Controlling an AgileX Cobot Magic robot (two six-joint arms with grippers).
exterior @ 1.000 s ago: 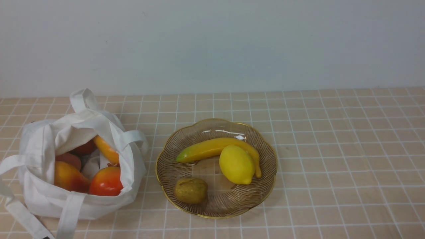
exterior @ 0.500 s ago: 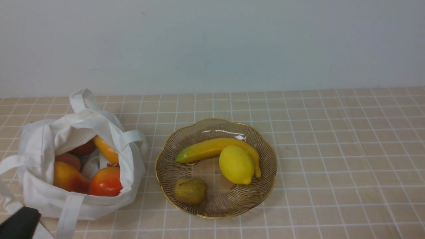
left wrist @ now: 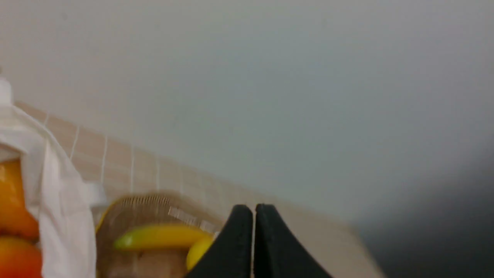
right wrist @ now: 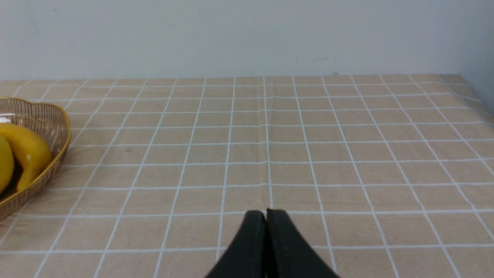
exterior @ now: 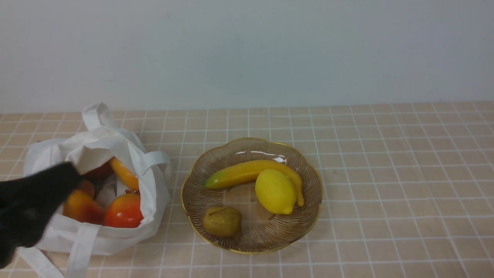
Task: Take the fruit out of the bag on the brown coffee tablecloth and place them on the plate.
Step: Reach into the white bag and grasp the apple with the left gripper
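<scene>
Toy Fruit Partly Moved From Bag to Plate

Nearest of all, at the left edge of the front view, the left gripper [exterior: 73, 175] looms blurred over the near side of the bag [exterior: 115, 243]. Its wrist view shows the fingers pressed together with nothing between them. The right gripper [right wrist: 266, 214] likewise has its tips brought together, empty, facing the brown coffee tablecloth [right wrist: 247, 166].

Beyond the left gripper, the white cloth bag gapes open, its handles splayed. Near its front lip sit a red-orange round fruit [exterior: 124, 210] and an orange-red fruit [exterior: 83, 207], side by side. Deeper in are a reddish fruit [exterior: 87, 188], partly hidden by the gripper, a long yellow-orange fruit [exterior: 124, 173] leaning along the right wall, and a dark red one [exterior: 101, 171] in shadow. Folds of cloth may hide more.

To the right of the bag, apart from it, stands the plate [exterior: 252, 253], a ribbed glass dish with a gold rim. It holds a brownish rounded piece [exterior: 222, 221] at its near left, then a lemon [exterior: 274, 192] resting against a banana [exterior: 247, 173] farther back.

The job looks well under way: three pieces are on the plate, while at least five remain bagged. The left gripper would need to spread before taking another.
</scene>
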